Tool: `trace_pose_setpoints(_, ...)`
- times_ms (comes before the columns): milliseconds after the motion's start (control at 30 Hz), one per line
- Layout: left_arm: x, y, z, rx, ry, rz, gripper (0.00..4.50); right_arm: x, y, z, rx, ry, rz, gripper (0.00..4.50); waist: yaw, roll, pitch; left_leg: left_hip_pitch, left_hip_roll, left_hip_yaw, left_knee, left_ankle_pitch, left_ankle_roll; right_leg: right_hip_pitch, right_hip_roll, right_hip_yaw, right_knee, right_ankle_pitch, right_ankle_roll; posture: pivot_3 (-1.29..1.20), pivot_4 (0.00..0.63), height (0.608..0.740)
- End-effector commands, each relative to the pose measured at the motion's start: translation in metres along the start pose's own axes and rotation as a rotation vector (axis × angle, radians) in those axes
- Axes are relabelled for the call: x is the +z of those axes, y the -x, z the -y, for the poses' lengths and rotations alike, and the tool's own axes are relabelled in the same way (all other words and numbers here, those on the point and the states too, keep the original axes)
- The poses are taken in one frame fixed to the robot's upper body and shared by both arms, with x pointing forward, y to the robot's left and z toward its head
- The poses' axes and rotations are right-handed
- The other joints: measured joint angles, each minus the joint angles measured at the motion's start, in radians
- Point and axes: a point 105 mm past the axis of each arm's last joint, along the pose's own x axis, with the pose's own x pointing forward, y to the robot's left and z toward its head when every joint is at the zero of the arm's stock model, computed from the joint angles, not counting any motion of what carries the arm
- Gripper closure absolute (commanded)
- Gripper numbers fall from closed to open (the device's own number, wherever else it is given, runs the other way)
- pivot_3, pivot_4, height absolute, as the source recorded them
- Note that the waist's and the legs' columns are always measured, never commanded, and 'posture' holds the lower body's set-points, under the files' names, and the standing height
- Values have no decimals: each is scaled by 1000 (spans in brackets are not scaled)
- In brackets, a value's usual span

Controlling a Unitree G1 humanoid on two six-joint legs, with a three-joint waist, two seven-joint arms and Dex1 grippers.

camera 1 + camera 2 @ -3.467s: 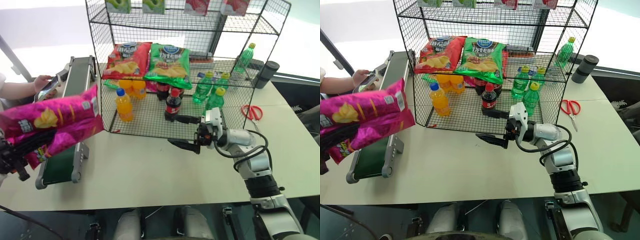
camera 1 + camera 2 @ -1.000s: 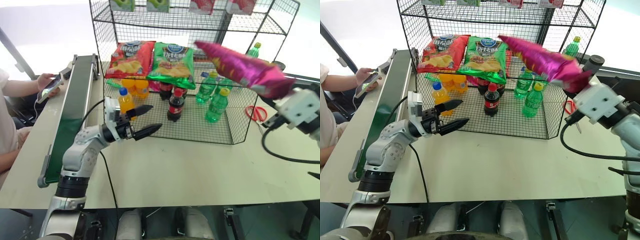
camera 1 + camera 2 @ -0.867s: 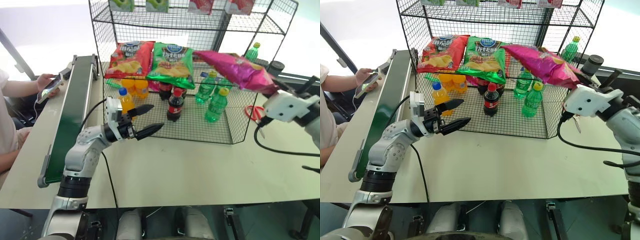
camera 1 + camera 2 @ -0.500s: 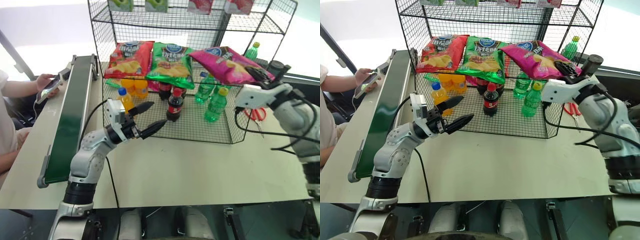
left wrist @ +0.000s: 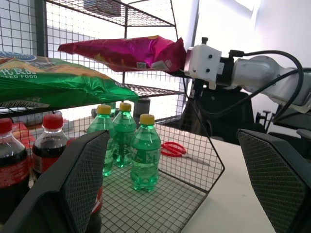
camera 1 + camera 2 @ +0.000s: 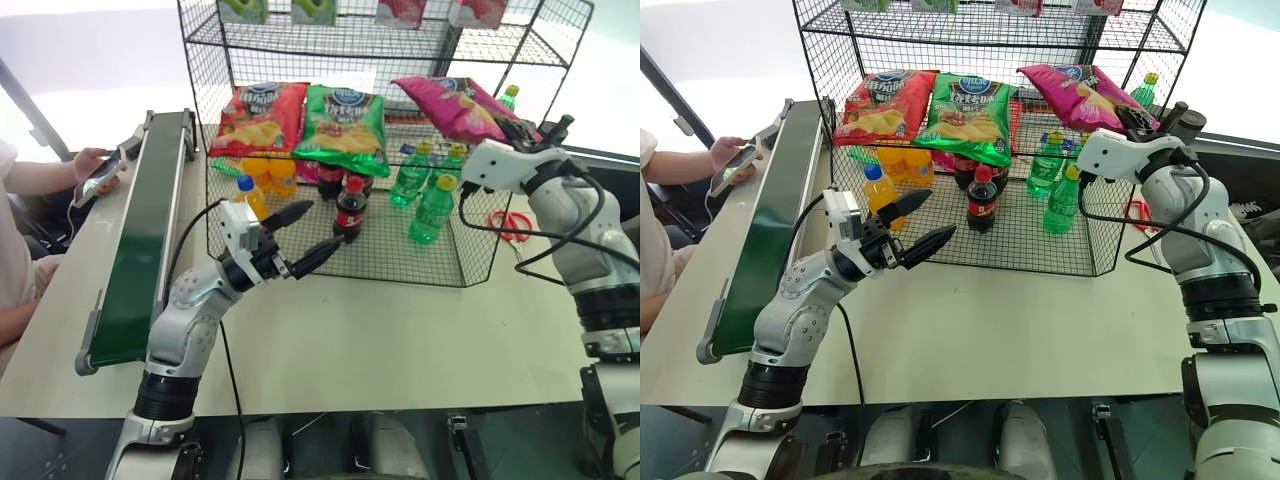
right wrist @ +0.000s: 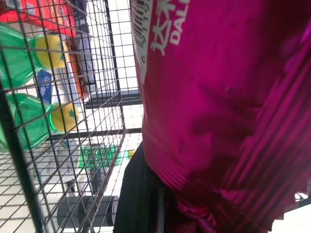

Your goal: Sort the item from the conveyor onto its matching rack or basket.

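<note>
The item [image 6: 455, 100], a magenta-pink crisps bag, lies slanted over the right side of the rack's [image 6: 400, 282] middle tier, next to the green bag. Its near end sits raised above the wire shelf. My right gripper [image 6: 525, 130] is at that near end, at the rack's right front corner, shut on the bag's edge; the right wrist view has the bag [image 7: 218, 97] close up. My left gripper [image 6: 328, 224] hovers open and empty over the table in front of the rack's bottom tier. The conveyor [image 6: 140, 240] runs along the table's left side with a bare belt.
A red crisps bag [image 6: 255, 118] and a green one [image 6: 345, 125] lie on the middle tier. Orange, cola and green bottles [image 6: 430, 205] stand on the bottom tier. Red scissors [image 6: 510, 222] and a dark cup [image 6: 1185, 122] sit right of the rack. A person's hand with a phone [image 6: 95, 170] is at the left.
The pink bag passed from my left gripper to my right, which carried it forward and laid it over the middle tier beside the green bag. My left arm has moved to the right, its gripper now open.
</note>
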Motion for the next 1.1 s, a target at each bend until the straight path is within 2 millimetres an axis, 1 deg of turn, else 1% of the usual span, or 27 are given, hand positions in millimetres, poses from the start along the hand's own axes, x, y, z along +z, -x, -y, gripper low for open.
trace_pose_setpoints(33,9,-1,3,-4,-41,24,0,1,0,15,-38,-59,2,2236,0,0,0,0,0,0,0,0,0,0,0,0,0,0,0,0,150,740)
trace_pose_setpoints(67,9,-1,3,-3,-42,23,0,1,0,15,-37,-61,3,1769,0,0,0,0,0,0,0,0,0,-1,0,0,0,0,0,0,150,740)
trace_pose_setpoints(133,7,0,4,-1,-39,17,0,7,1,12,-22,-141,30,890,-1,0,0,0,0,0,-1,0,0,-1,0,0,0,0,0,0,150,740)
trace_pose_setpoints(167,6,1,5,-2,-39,15,0,9,2,11,-11,-158,46,369,-1,0,0,0,0,0,-1,0,0,-1,0,0,0,0,0,0,150,740)
trace_pose_setpoints(200,5,1,5,-1,-38,13,0,13,3,14,-25,-225,69,30,-2,0,0,0,0,0,-1,0,0,0,0,0,0,0,0,0,150,740)
trace_pose_setpoints(267,4,1,6,1,-38,9,0,15,6,20,-55,-331,101,30,-6,0,0,0,1,0,-1,0,0,0,1,0,0,0,0,0,150,740)
trace_pose_setpoints(400,1,1,6,1,-41,-1,0,19,14,15,2,-424,172,30,-6,0,0,0,1,0,-1,0,0,0,0,0,0,0,0,0,150,740)
trace_pose_setpoints(467,1,1,7,-1,-43,-4,0,21,17,11,39,-369,190,30,-5,0,0,0,1,0,-1,0,1,0,0,0,0,0,0,0,150,740)
trace_pose_setpoints(533,0,1,7,-2,-42,-6,0,27,19,7,76,-401,234,30,-6,0,0,0,1,0,-1,0,1,0,0,0,0,0,0,0,150,740)
trace_pose_setpoints(567,0,1,7,-3,-45,-9,0,31,20,7,80,-421,259,30,-6,0,0,0,1,0,-1,0,1,0,0,0,0,0,0,0,150,740)
trace_pose_setpoints(667,0,1,6,-3,-48,-12,0,54,26,7,116,-571,388,30,-16,0,0,0,1,0,-1,0,1,0,0,0,0,0,0,0,150,740)
trace_pose_setpoints(733,0,1,6,-2,-49,-13,0,64,31,4,155,-632,445,30,-19,0,0,0,1,-1,-1,0,1,0,1,0,1,0,0,0,150,740)
trace_pose_setpoints(800,0,1,5,0,-54,-15,0,75,38,3,172,-646,517,30,-18,0,0,0,1,-1,-1,-1,1,0,1,0,1,0,0,0,150,740)
trace_pose_setpoints(833,0,1,5,3,-58,-17,0,85,46,6,182,-667,594,30,-17,0,0,0,1,-1,-1,-1,1,0,1,0,1,0,0,0,150,740)
trace_pose_setpoints(900,-1,3,5,5,-63,-29,0,94,57,16,158,-747,675,30,-16,0,0,0,1,-1,-1,-1,1,0,1,-1,0,0,0,0,150,740)
trace_pose_setpoints(933,-1,5,3,13,-79,-43,0,95,63,18,171,-795,700,30,-16,0,0,0,1,-1,-1,-1,2,0,0,-1,0,0,0,0,150,740)
trace_pose_setpoints(1000,-4,12,-1,33,-81,-86,0,92,70,20,175,-880,700,30,-14,0,0,0,1,-1,-1,-1,2,0,0,-1,0,0,0,0,150,740)
trace_pose_setpoints(1067,-1,26,-8,57,-120,-137,0,88,86,27,194,-1020,731,30,-13,0,0,0,1,-2,-1,-3,4,0,0,-1,0,0,0,0,150,740)
trace_pose_setpoints(1100,1,34,-13,74,-138,-165,0,86,94,30,208,-1065,737,30,-13,0,0,-1,1,-3,-1,-5,9,1,0,-2,0,0,0,0,150,740)
